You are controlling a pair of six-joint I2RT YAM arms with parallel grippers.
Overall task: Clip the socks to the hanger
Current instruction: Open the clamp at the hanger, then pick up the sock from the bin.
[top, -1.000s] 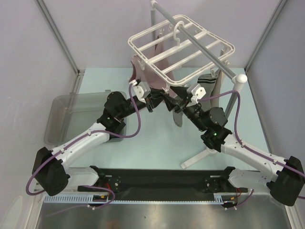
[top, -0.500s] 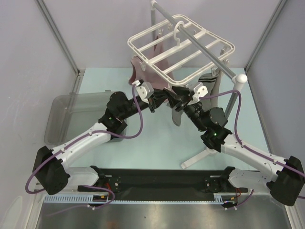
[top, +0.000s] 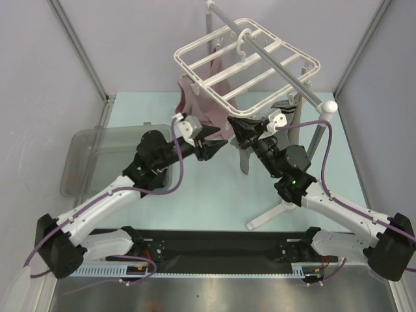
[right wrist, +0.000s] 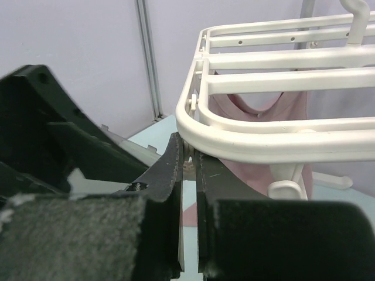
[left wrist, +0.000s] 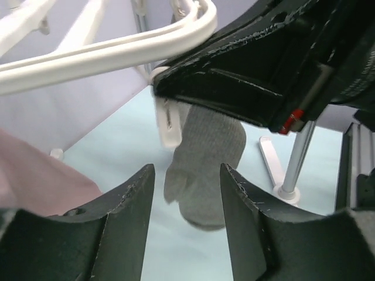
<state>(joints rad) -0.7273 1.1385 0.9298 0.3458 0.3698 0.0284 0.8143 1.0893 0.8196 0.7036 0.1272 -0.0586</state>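
Your right hand [top: 236,123] is closed. Its two fingers [right wrist: 167,170] stand almost together, with only a thin white clip [left wrist: 170,123] pinched between them, just under the near corner of the hanger [top: 195,79]. In the right wrist view the fingertips touch the underside of the white rim.

Your left hand [top: 211,148] is open to a middle width and it holds nothing. Its fingers [left wrist: 126,199] point to the clip from the left side, a little lower than the right hand, and they do not touch the clip or the sock. The two hands are near each other but apart.

The grey sock [left wrist: 205,164] hangs from another clip, on the hanger's right side. Its long axis is nearly upright, the upper end sits at that clip and the rounded end points down to the desk [top: 214,201]. In the top view it hangs free above the desk, under the right side of the hanger.

The hanger lies flat, with its bars about level, and its hook is over the grey pole of the stand [top: 305,94]. A pink cloth [top: 195,104] hangs from its left side, behind the left hand.
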